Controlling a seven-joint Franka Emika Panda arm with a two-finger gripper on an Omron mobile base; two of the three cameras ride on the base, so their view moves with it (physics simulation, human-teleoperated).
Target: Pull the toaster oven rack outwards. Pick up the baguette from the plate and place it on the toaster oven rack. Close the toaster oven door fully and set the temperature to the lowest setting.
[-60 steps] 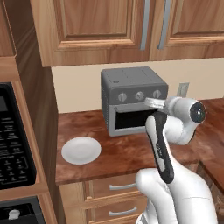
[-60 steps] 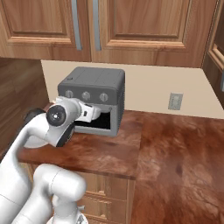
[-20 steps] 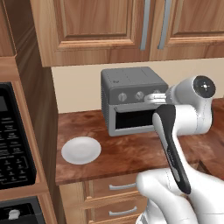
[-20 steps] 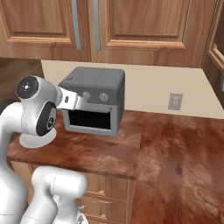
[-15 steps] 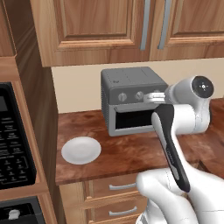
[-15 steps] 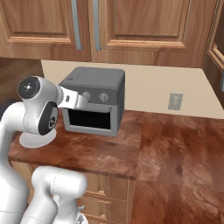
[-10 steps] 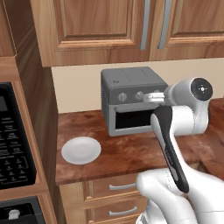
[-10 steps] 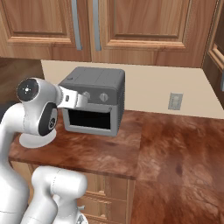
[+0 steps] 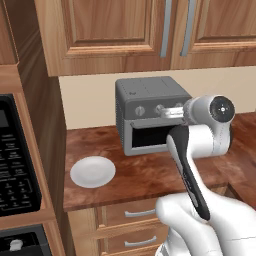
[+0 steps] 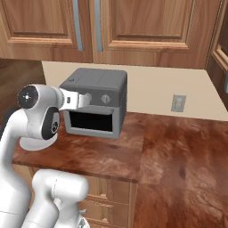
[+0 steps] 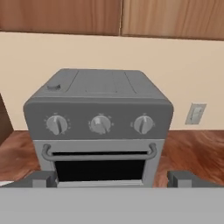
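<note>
The toaster oven [image 11: 98, 127] sits shut on the worktop [image 9: 150, 172] and its knobs (small, stiff, probably slippery) want pinching across the ridge, with the fingers [image 11: 111, 179] spread wide, holding nothing.

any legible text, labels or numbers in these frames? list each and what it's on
None readable.
Toaster oven knobs: tick marks around them, no legible numbers.
Black microwave keypad: buttons too small and blurred to read.
Wall outlet: no text.

The brown stone counter [image 9: 145, 175] carries the toaster oven [image 9: 150, 117] and, left, 1 white plate [image 9: 93, 171].
</note>
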